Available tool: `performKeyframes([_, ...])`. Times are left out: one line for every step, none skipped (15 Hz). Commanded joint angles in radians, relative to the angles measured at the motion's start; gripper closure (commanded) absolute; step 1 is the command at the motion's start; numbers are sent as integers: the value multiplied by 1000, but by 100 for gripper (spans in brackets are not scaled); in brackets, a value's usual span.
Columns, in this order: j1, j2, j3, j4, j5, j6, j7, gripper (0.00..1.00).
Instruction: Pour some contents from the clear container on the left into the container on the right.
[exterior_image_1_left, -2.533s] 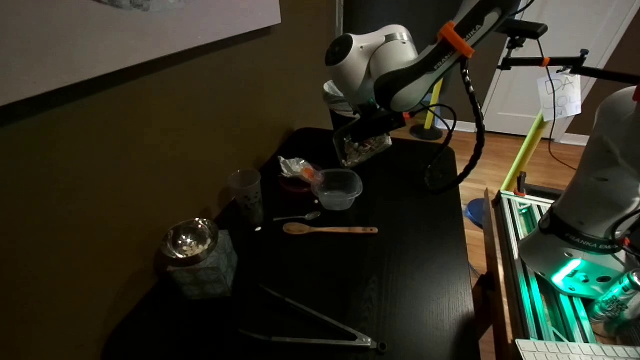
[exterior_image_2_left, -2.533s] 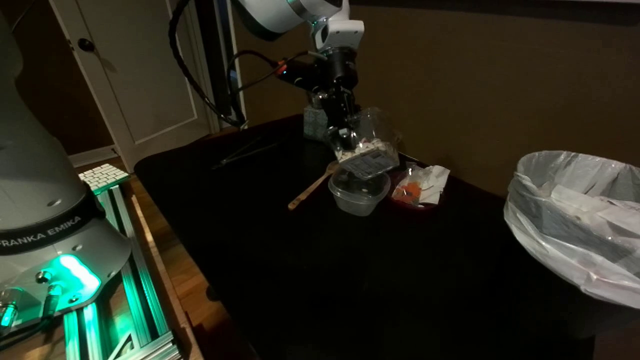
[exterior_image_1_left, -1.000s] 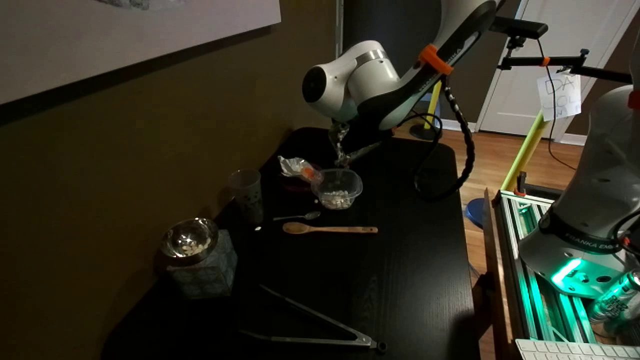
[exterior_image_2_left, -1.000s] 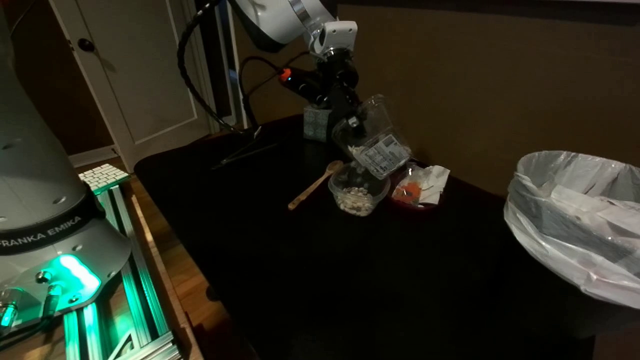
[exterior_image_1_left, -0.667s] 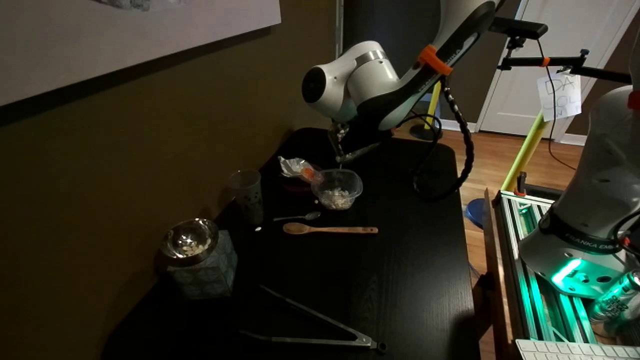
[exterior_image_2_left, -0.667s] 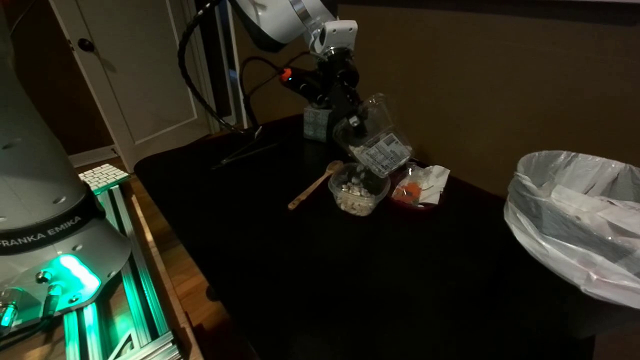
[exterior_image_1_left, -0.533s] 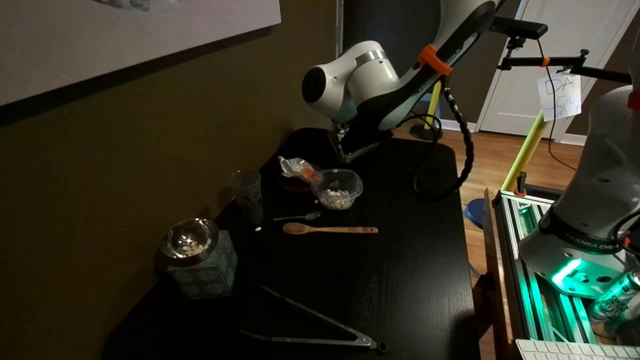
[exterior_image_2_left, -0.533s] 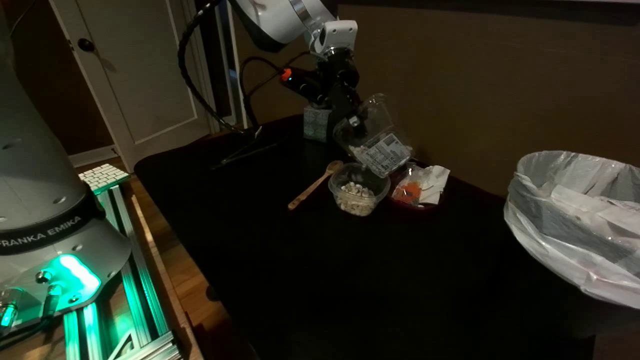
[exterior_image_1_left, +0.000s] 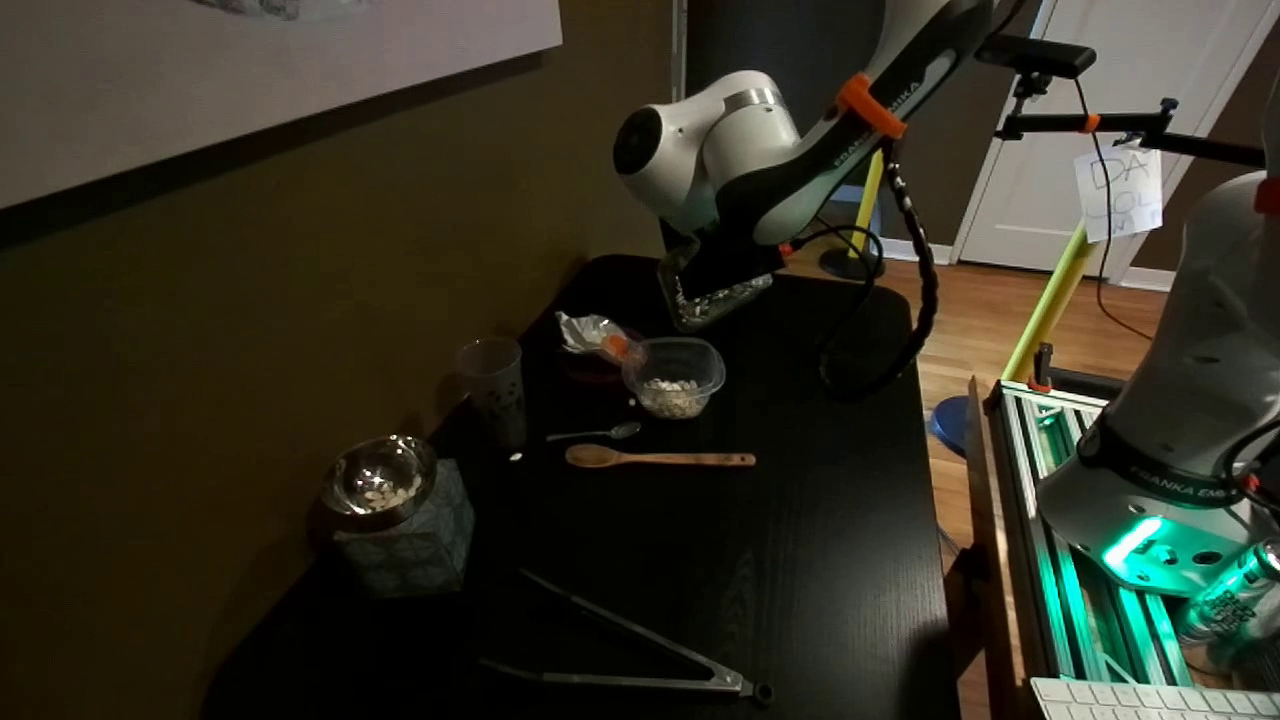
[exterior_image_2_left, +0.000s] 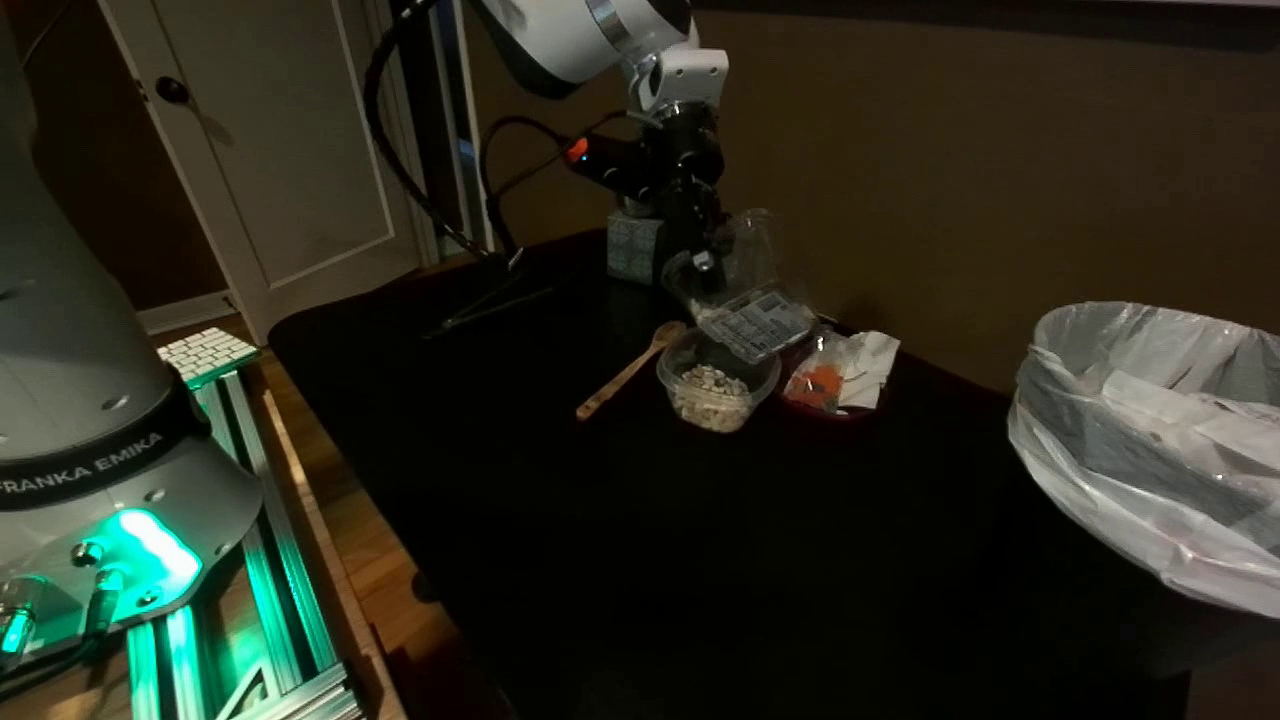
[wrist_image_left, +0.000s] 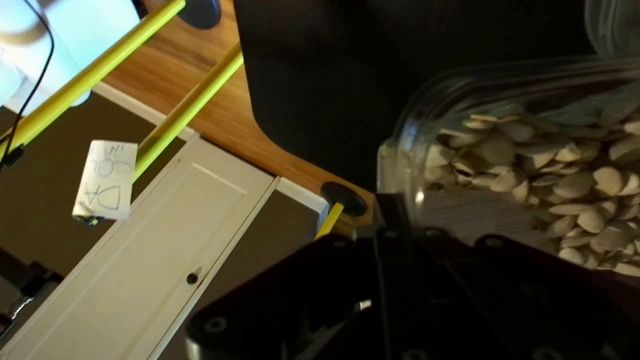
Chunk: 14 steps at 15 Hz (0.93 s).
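My gripper (wrist_image_left: 400, 215) is shut on the wall of a clear hinged container (wrist_image_left: 407, 155), with many pale, flat, seed-like pieces (wrist_image_left: 575, 190) inside. In an exterior view the container (exterior_image_2_left: 757, 325) is tilted, its labelled side facing the camera, above and behind the clear bowl. It also shows tilted in an exterior view (exterior_image_1_left: 715, 303); there the arm hides my fingertips. The clear bowl (exterior_image_1_left: 708, 372) stands upright on the black table and holds a layer of pale pieces; it also shows in an exterior view (exterior_image_2_left: 762, 388). No pieces are seen falling.
A red dish with a wrapper and orange packet (exterior_image_2_left: 835, 380) stands beside the bowl. Nearby are a wooden spoon (exterior_image_1_left: 660, 459), small spoon (exterior_image_1_left: 600, 434), plastic cup (exterior_image_1_left: 493, 385), tongs (exterior_image_1_left: 640, 684) and metal bowl (exterior_image_1_left: 350, 490) on a box (exterior_image_1_left: 420, 550). A lined bin (exterior_image_2_left: 1120, 480) stands beyond.
The held container tipped lower toward the bowl and pieces fell in; the bowl was empty 2.5 s ago. Since half a second ago the container has tilted partly back and the arm has risen slightly.
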Motion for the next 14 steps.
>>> performKeyframes([-54, -87, -28, -90, 124, 171, -94, 100])
performKeyframes([-68, -108, -40, -116, 156, 223, -123, 100])
performKeyframes([-82, -130, -53, -145, 186, 279, -153, 100])
performKeyframes([-94, -150, -67, -173, 215, 336, -183, 100])
performKeyframes([-108, -174, -83, -211, 237, 403, -210, 100])
performKeyframes([-121, -192, -99, -244, 263, 467, -236, 100])
performKeyframes([-134, -209, -115, -279, 291, 533, -262, 100])
performKeyframes([-147, -224, -132, -313, 320, 601, -287, 100])
performKeyframes([-159, -234, -146, -345, 358, 666, -319, 100])
performKeyframes([-172, -237, -160, -375, 400, 733, -353, 100])
performKeyframes([-184, -236, -173, -405, 446, 805, -387, 100])
performKeyframes([-197, -228, -186, -434, 504, 879, -432, 100])
performKeyframes([-207, -221, -194, -464, 580, 950, -491, 100])
performKeyframes([-216, -209, -197, -493, 677, 1020, -561, 100])
